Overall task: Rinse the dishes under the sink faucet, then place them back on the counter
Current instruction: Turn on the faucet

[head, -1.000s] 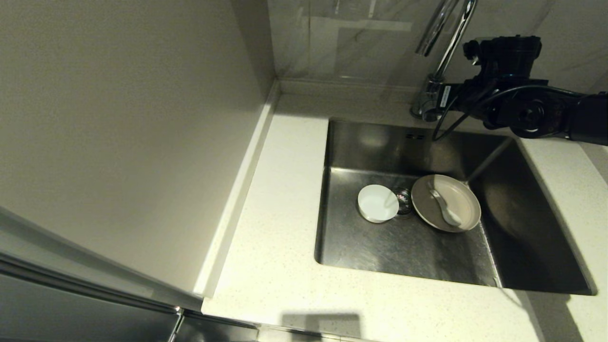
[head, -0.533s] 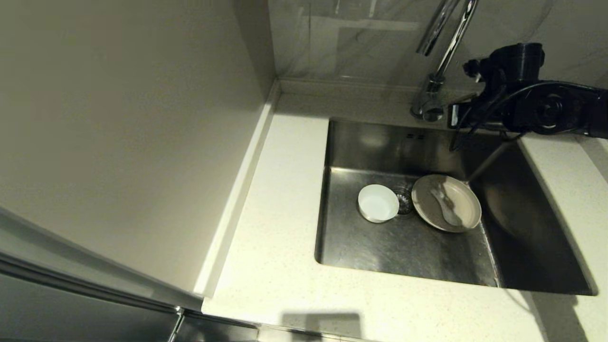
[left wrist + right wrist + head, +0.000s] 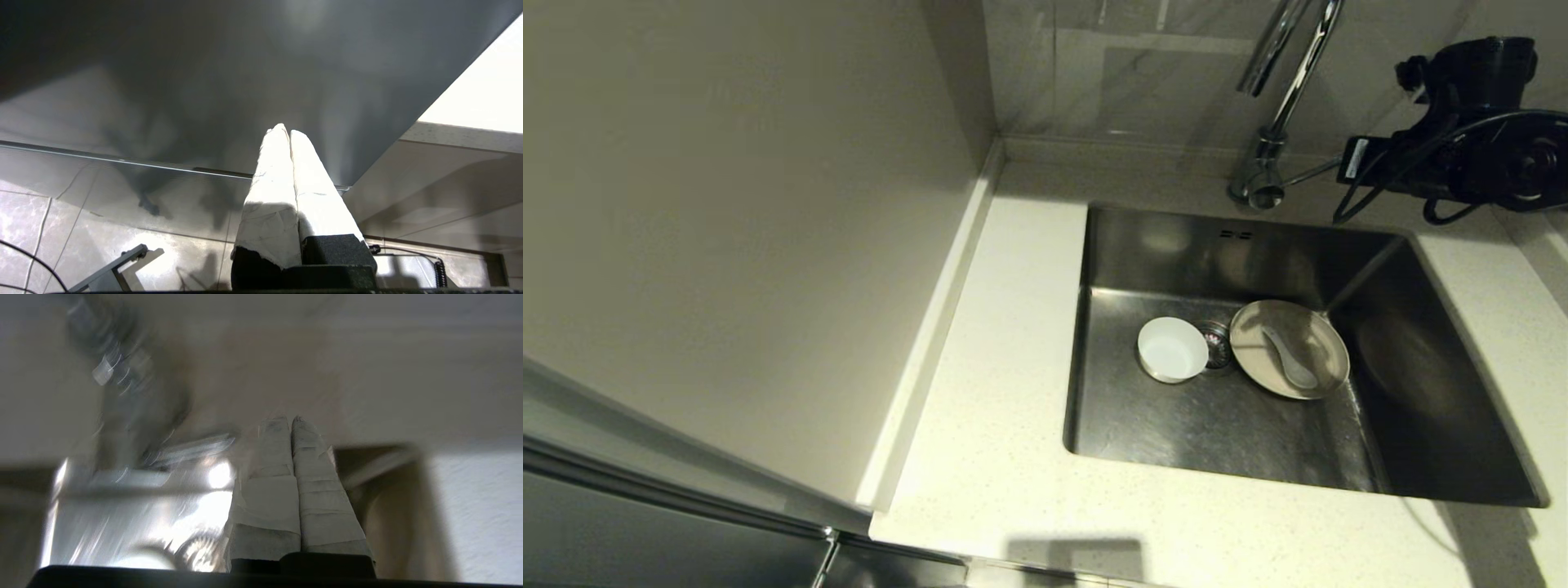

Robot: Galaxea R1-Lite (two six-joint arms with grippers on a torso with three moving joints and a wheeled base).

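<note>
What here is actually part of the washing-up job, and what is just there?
Part of the job:
bowl
plate
spoon, lying on the plate
sink
faucet
counter
right gripper, shut, beside the faucet

Just there:
drain strainer
wall
left gripper, shut, parked away from the sink
</note>
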